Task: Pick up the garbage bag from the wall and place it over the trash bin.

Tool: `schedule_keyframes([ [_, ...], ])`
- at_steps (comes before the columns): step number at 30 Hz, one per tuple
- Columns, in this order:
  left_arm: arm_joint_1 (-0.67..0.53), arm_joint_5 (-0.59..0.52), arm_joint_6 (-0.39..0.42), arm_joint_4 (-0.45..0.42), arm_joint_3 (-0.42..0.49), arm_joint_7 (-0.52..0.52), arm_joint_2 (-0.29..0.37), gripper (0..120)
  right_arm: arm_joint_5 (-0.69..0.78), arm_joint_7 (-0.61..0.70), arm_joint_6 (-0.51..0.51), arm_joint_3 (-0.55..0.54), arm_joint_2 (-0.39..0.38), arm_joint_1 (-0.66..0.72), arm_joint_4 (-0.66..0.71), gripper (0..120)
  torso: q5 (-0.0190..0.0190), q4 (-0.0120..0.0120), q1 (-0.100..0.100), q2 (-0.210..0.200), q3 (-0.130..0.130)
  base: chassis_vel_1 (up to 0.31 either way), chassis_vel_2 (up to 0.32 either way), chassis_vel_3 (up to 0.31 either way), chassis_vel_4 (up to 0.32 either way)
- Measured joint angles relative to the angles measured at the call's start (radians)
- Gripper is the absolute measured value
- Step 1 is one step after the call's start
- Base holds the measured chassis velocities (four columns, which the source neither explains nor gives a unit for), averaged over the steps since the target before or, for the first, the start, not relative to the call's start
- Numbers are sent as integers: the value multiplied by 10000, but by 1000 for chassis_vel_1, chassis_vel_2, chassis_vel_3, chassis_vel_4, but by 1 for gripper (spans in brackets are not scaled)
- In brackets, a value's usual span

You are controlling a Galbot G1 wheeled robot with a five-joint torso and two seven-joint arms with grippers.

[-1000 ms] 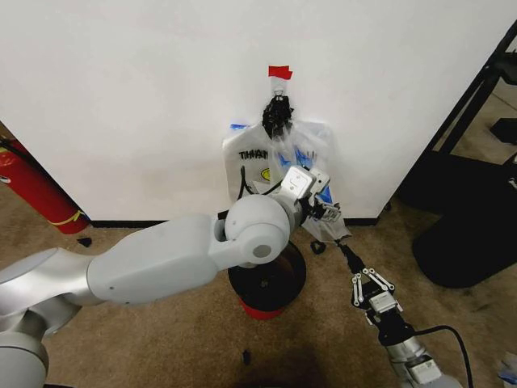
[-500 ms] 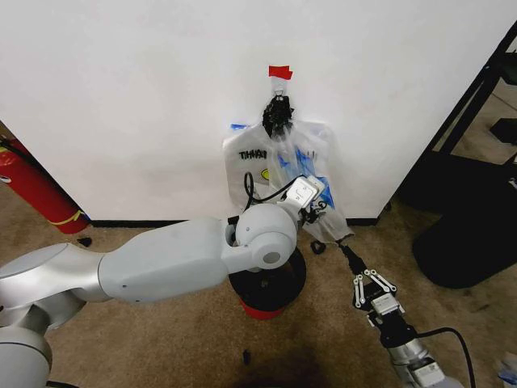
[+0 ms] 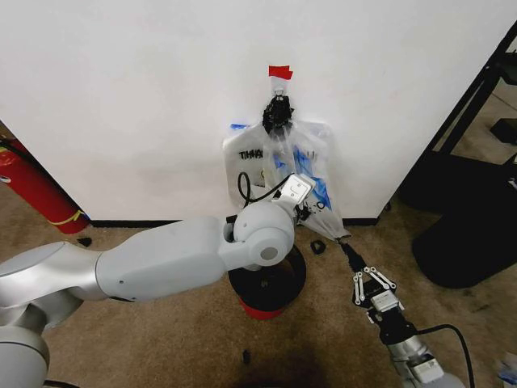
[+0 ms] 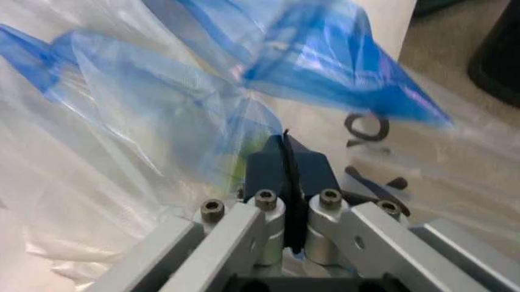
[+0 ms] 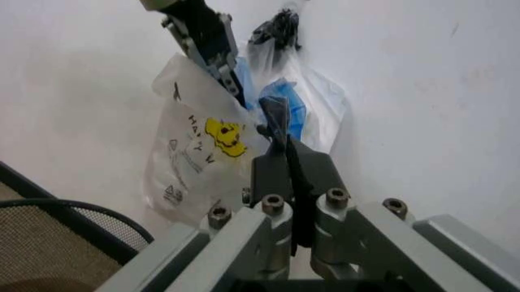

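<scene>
We find the bin (image 3: 271, 283) on the carpet at the foot of the wall (image 3: 121, 97), just below the hanging bag (image 3: 279, 162). It is black with a red base. The left arm (image 3: 161, 259) covers much of its rim in the head view, and we cannot make out anything inside it. The right wrist view shows a stretch of its dark mesh side (image 5: 57, 237).

The bag hangs from a dark clip (image 3: 276, 113) under a strip of red tape (image 3: 279, 72). Its black lettering is cut off by folds, so only part of it reads. The yellow smiley (image 5: 223, 135) is plain in the right wrist view but largely covered by the arm in the head view.

The left gripper (image 4: 286, 159) is against the bag's lower half. In the left wrist view its pads are pressed together, with blue and clear film bunched around the tips. We take it as pinching the bag, though the film between the pads is hard to see. In the head view the wrist hides the fingertips.

The right gripper (image 3: 349, 252) sits low, to the right of the bin, pointing toward the bag's lower right corner. Its pads are pressed together in the right wrist view. The tips pinch the bag.

A red extinguisher (image 3: 32, 190) stands at the left, partly out of the picture.
</scene>
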Motion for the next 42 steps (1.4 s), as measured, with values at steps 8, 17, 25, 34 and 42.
schedule_keyframes([
  [8, 499, 180, -1168, -252, -736, -51, -17, 0, 127, 297, -221, -46, -74, -75, 84, 0, -1, 1, 0, 2, 0, 0, 0, 0, 0],
  [17, 1222, 424, -1639, -672, -1746, 164, 203, 0, 1329, -272, -746, 84, -567, -1008, 725, 33, -2, -1, 0, 2, -1, 0, 0, 0, 0],
  [25, 1911, 623, -1830, -958, -2127, 349, 457, 0, 2704, 332, -1987, 255, -1301, -1027, 1480, 59, -2, 1, 0, 2, 0, 0, 0, 0, 0],
  [34, 2179, 714, -1938, -1017, -2155, 460, 303, 0, 4086, 1222, -3578, 214, -3506, 624, 1177, 93, 3, 1, 0, 1, 0, 0, 0, 0, 0],
  [42, 2176, 727, -1970, -1024, -2140, 461, 239, 0, 5523, 1352, -4328, -1261, -5548, 3276, -215, 100, 3, 1, 0, 1, 2, 0, 0, 0, 0],
])
